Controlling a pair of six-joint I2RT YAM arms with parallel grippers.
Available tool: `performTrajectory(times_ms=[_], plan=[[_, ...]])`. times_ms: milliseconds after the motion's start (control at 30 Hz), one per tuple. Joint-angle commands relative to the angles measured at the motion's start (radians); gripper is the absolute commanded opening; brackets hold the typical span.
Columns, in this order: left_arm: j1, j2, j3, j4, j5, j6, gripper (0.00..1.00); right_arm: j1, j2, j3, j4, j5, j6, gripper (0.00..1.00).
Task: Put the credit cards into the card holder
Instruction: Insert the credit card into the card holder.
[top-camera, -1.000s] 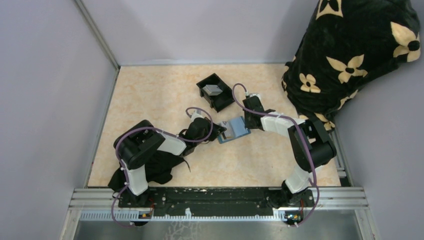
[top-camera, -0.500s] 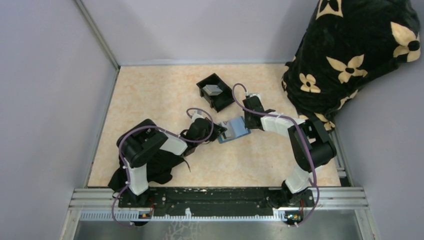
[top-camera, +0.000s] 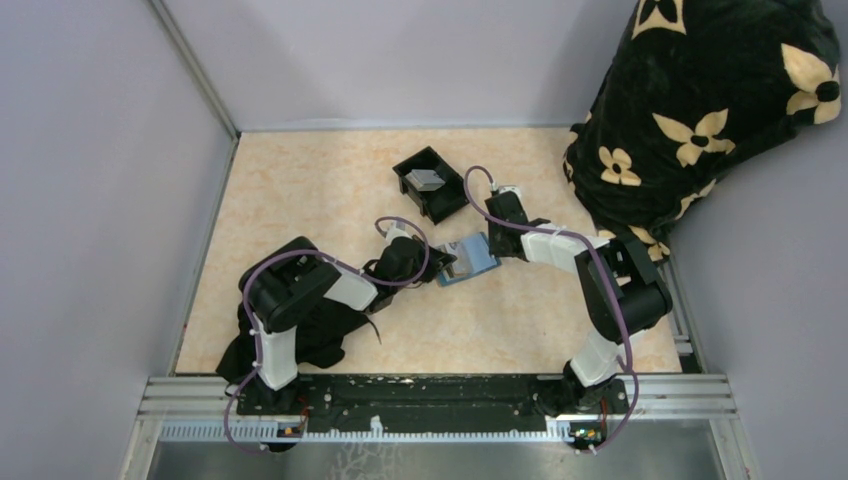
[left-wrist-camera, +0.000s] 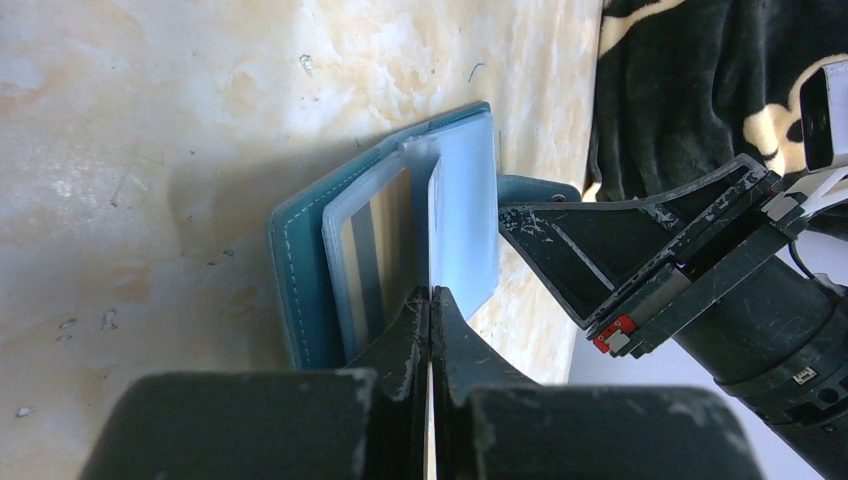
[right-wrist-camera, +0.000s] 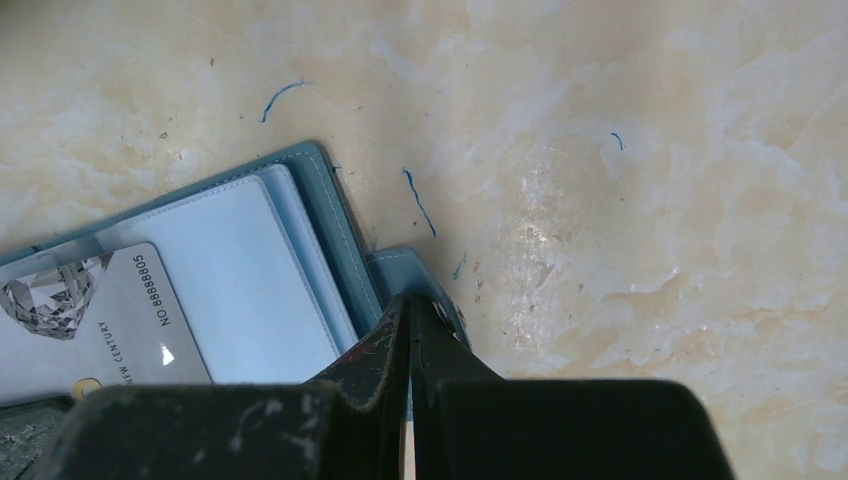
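Leaning in a touch further than a moment ago, the left arm has crept toward the card holder (left-wrist-camera: 295, 260), which has not budged at mid-desk. The left tool (left-wrist-camera: 430, 300) is pinched tight on the grey-silver card (right-wrist-camera: 100, 320), seen edge-on between its tips and lying partly over the clear sleeves. I'd judge the card is being fed in, not yet seated. A tan-yellow card (left-wrist-camera: 380, 240) already shows behind 1 sleeve. The right tool (right-wrist-camera: 410, 305), closed on the teal strap (right-wrist-camera: 395, 268), pinches it, pinning the holder open. The desk (top-camera: 300, 200) is mottled cream. A black tray (top-camera: 408, 168) sits beyond, a flowered blanket (top-camera: 700, 110) fills the right corner, and grey walls (top-camera: 100, 200) close it in.
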Motion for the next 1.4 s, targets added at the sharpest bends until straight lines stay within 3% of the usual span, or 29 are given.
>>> performTrajectory(times_ms=[0, 767, 1367], plan=[[-0.010, 0.019, 0.013, 0.031, 0.001, -0.005, 0.00, -0.006, 0.042, -0.027, -0.021, -0.021, 0.003, 0.00], [-0.045, -0.051, -0.048, -0.100, -0.180, -0.089, 0.00, -0.006, 0.055, -0.027, -0.019, -0.023, 0.003, 0.00], [-0.045, 0.008, -0.011, -0.013, -0.130, -0.094, 0.00, -0.006, 0.068, -0.021, -0.024, -0.021, 0.000, 0.00]])
